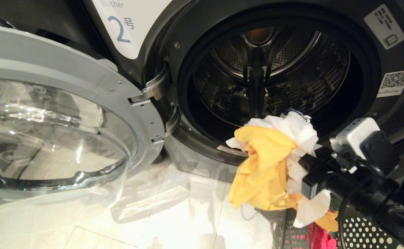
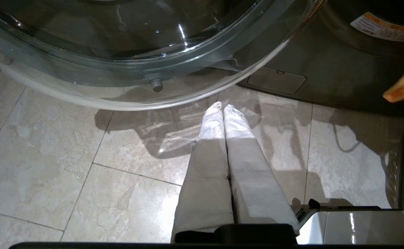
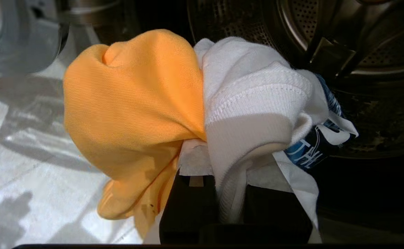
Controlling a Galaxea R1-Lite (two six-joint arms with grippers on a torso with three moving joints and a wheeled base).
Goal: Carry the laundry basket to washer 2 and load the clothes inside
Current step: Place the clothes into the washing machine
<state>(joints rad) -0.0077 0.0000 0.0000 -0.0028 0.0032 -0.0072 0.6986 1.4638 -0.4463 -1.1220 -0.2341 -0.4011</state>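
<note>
Plainly, washer 2 (image 1: 195,52) filled most of the head view, its round mouth gaping and its glass door (image 1: 49,138) swung wide to the robot's left, well clear of the opening. Below and to the right, the laundry basket (image 1: 361,235) stood on the tiled floor (image 1: 174,214) just beside the washer's front, a red-pink garment (image 1: 321,238) left inside. The right gripper (image 1: 304,173) hung in front of the opening's lower rim, clamped on a bundle of the clothes (image 1: 267,162) (yellow-orange and white, with a bit of blue). The drum lay straight ahead of and slightly above that bundle, so the next move likely needed a forward push over the lip; loose yellow folds drooping below might snag there. The left gripper (image 2: 222,107) hovered parked over the floor, fingers pressed together, beneath the door's edge.
</note>
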